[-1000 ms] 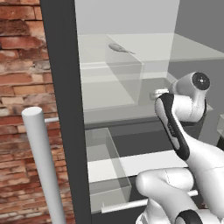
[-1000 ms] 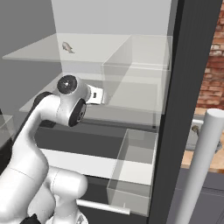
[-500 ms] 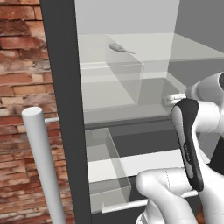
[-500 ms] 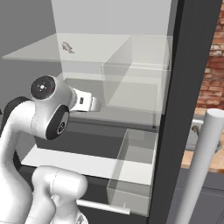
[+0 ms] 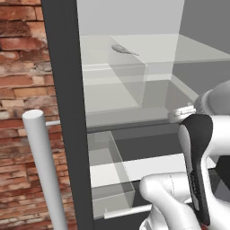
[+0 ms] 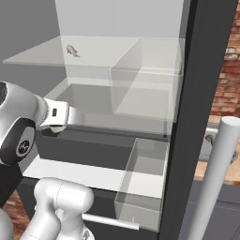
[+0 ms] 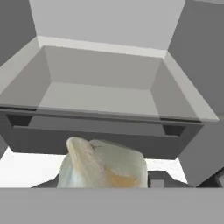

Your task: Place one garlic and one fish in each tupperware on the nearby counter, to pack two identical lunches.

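Note:
In the hand view a cream-white garlic (image 7: 103, 165) sits close to the camera, with my gripper (image 7: 104, 180) shut on it. The same gripper (image 6: 58, 125) hangs in front of the open fridge's middle compartment, and its tip (image 5: 180, 112) pokes out beside my arm. A slim grey fish (image 5: 123, 50) lies on the upper glass shelf (image 6: 42, 55), well above and behind the gripper; this fish (image 6: 71, 50) is small and far off. Past the fridge door, a grey tupperware (image 6: 204, 149) rests on the orange-brown counter (image 6: 206, 172).
The dark fridge door edge (image 5: 66, 112) and its pale round handle (image 5: 42, 170) stand left of the arm. A clear drawer (image 5: 107, 166) juts out low down. The grey bin (image 7: 105, 96) lies straight ahead of the hand. A brick wall (image 5: 22, 67) flanks the fridge.
My arm has drawn back out of the fridge with the garlic, the hand sliding down and away from the shelves. The fish has not moved.

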Robot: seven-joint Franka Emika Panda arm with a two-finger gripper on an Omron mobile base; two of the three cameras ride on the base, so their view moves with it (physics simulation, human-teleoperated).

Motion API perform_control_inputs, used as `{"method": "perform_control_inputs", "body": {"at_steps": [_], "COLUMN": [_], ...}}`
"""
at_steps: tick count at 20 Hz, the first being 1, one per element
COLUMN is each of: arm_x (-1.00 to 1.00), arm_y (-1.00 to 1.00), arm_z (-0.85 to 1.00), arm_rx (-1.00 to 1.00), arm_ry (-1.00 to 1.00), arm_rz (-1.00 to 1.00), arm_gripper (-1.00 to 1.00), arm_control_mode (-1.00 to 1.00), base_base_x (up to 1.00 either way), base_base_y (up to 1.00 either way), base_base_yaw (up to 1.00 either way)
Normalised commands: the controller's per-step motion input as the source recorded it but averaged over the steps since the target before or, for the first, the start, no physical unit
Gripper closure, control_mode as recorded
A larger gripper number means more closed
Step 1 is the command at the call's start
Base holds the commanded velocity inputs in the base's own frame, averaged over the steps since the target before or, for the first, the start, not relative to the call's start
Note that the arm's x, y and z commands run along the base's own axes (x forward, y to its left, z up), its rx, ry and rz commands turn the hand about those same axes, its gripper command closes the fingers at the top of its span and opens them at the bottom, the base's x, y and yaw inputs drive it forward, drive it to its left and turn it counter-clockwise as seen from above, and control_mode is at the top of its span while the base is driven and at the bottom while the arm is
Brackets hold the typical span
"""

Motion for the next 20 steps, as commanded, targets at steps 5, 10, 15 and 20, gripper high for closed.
{"method": "perform_control_inputs", "body": {"at_steps": [5,10,15,20], "arm_x": [0.0,0.0,0.0,0.0], "arm_y": [0.0,0.0,0.0,0.0], "arm_z": [0.0,0.0,0.0,0.0], "arm_rx": [0.0,0.0,0.0,0.0], "arm_ry": [0.0,0.0,0.0,0.0], "arm_rz": [0.0,0.0,0.0,0.0], "arm_gripper": [1.0,1.0,1.0,1.0], "arm_control_mode": [1.0,1.0,1.0,1.0], "base_base_x": [-0.98,-1.0,-0.84,-0.26], "base_base_y": [-0.17,-0.37,-0.71,-1.0], "base_base_yaw": [0.03,0.02,0.0,0.0]}}
